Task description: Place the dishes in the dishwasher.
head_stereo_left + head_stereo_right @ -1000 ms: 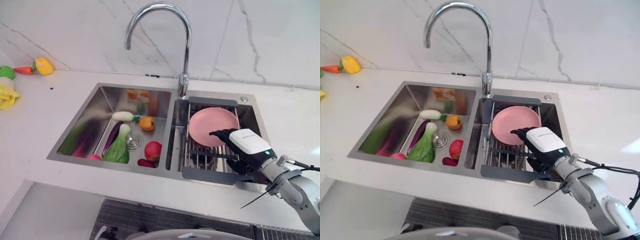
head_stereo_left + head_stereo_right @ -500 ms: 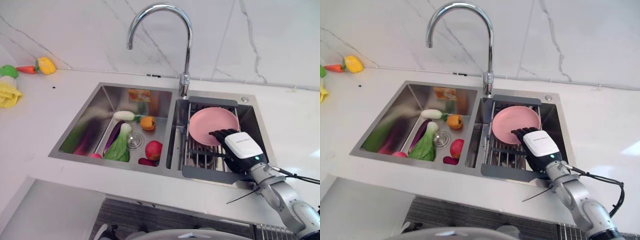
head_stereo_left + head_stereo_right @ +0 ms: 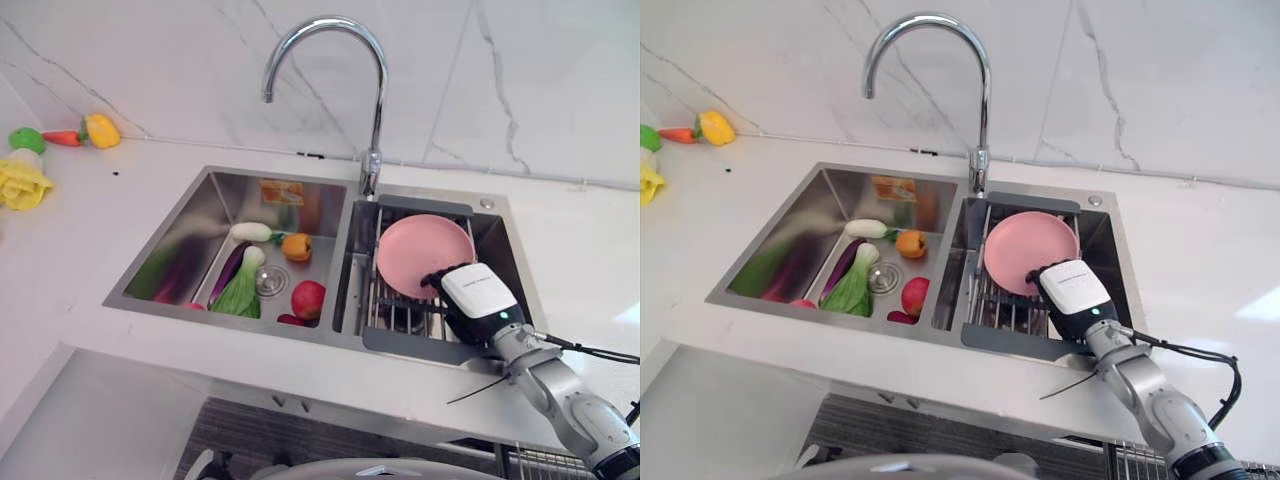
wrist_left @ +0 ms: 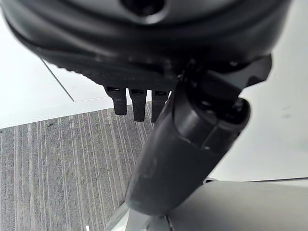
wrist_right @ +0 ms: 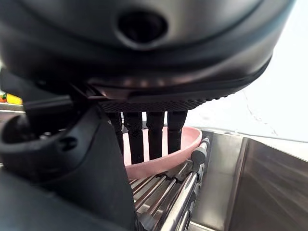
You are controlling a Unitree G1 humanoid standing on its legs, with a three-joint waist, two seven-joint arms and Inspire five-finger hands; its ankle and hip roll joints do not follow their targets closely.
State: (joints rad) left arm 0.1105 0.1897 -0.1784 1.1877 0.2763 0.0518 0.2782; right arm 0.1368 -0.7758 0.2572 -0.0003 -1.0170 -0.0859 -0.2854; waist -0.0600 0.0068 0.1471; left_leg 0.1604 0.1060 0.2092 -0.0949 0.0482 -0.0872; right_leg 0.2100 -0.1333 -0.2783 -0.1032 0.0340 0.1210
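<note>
Nearest, at 5 o'clock: right hand (image 3: 478, 298) reaching in from the counter edge, fingers (image 5: 155, 134) straight and spread in a row over the near rim of the pink plate (image 3: 424, 253), not pinching; looks set to hook the rim for a lift, no grip yet.
Pink plate lying tilted on the drying rack (image 3: 408, 318) in the right basin of the sink (image 3: 330, 255), near edge raised on the rack bars, so easy to get fingers over.
Left basin at 9 o'clock of the plate: toy vegetables, among them a bok choy (image 3: 238, 292) and red tomato (image 3: 308, 298); not dishes, likely to stay.
Further back at 12 o'clock: faucet (image 3: 345, 70) arched over the divider.
Far at 10 o'clock on the counter: yellow pepper (image 3: 101, 130).
Right wrist view shows fingertips hanging over the plate, contact hard to confirm; head views also show a dark fingertip there, beyond the white cover.
Left wrist view shows left hand (image 4: 139, 98) fingers straight, idle above grooved flooring.
</note>
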